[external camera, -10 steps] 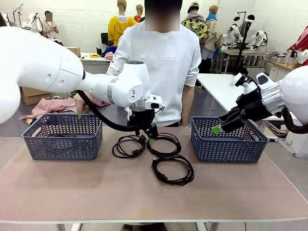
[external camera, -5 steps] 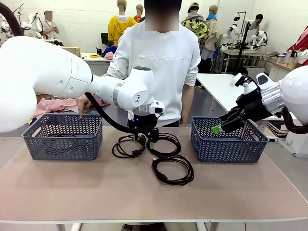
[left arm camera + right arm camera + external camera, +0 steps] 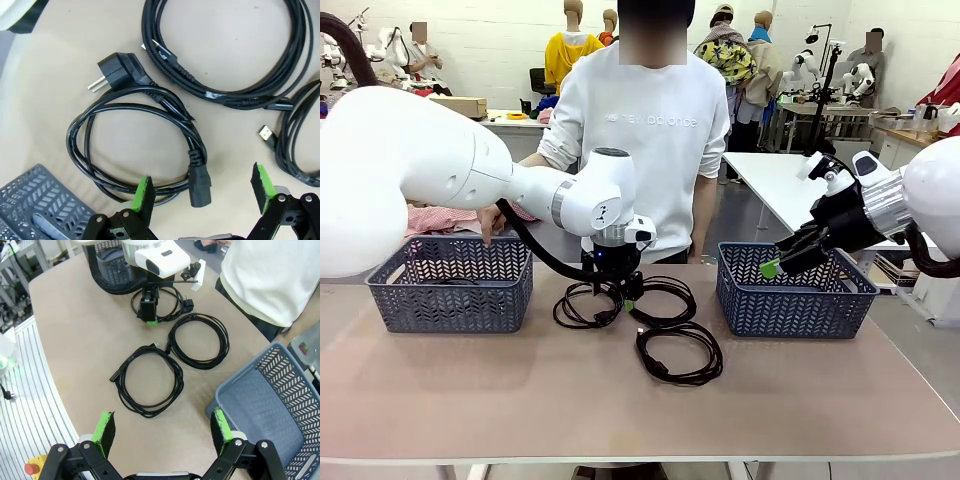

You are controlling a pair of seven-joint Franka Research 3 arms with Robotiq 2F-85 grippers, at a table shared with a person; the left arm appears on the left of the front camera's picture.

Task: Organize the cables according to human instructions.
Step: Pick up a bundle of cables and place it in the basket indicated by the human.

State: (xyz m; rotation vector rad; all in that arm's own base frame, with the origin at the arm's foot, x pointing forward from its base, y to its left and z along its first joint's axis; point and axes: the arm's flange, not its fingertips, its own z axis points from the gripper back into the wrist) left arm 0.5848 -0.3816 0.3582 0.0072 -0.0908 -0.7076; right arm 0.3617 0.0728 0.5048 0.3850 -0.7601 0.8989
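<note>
Beige counter [image 3: 470, 390] carries three coiled cables [image 3: 650, 320] at the middle of the frame, between the left basket [image 3: 450, 295] and the right basket [image 3: 790, 300]. The left claw [image 3: 202, 187] hangs released just over the coil with the plug [image 3: 135, 145]. I judge the pick is in hand; next it must descend and clench the strands. The right claw [image 3: 162, 427] hovers released by the right basket.

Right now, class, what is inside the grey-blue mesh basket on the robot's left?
A thin black cable coil shows through the wall of the grey-blue plastic mesh basket; most of it is hidden.
</note>
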